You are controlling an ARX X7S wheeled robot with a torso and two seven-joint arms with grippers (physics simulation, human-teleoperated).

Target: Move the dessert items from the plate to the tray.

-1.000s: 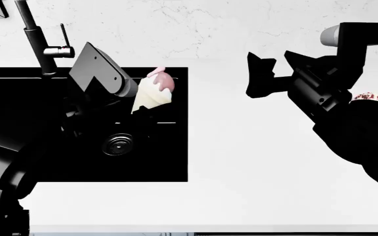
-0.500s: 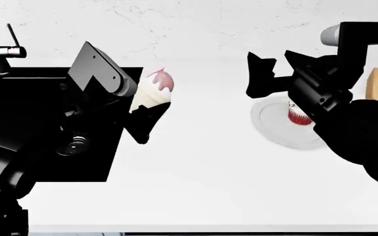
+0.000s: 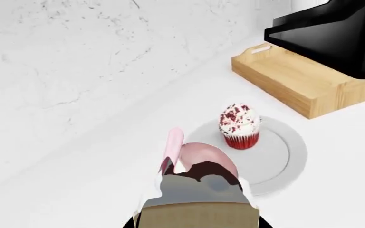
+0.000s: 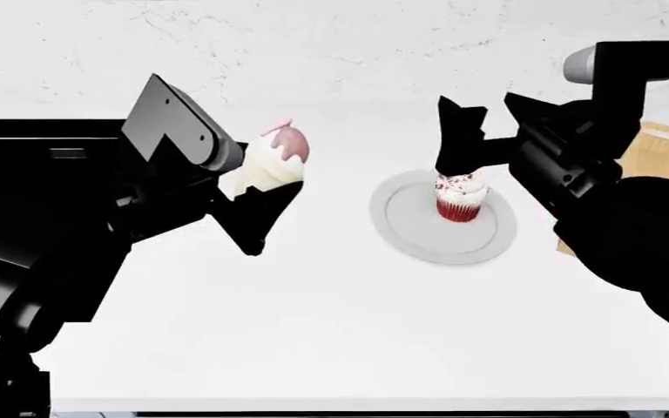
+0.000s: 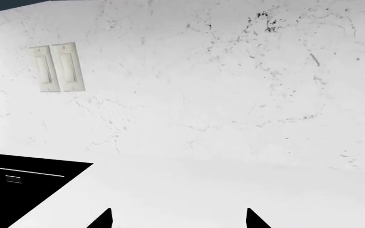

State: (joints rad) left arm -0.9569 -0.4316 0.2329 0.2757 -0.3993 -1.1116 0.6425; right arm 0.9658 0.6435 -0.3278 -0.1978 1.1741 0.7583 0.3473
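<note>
My left gripper is shut on the cream cone-shaped pastry with a pink top, held above the white counter left of the plate; it fills the near part of the left wrist view. The cupcake with red wrapper and white frosting stands on the grey plate, also in the left wrist view. My right gripper is open and empty, held high above the counter; its tips point at the wall. The wooden tray sits beyond the plate, partly hidden by my right arm.
A black sink lies at the left, behind my left arm, also in the right wrist view. A marble wall with a double light switch runs along the back. The counter's front edge is near.
The view has shifted right: the sink slid left, and the plate with the cupcake moved from behind my right arm towards the middle. The left gripper still holds the cone pastry.
</note>
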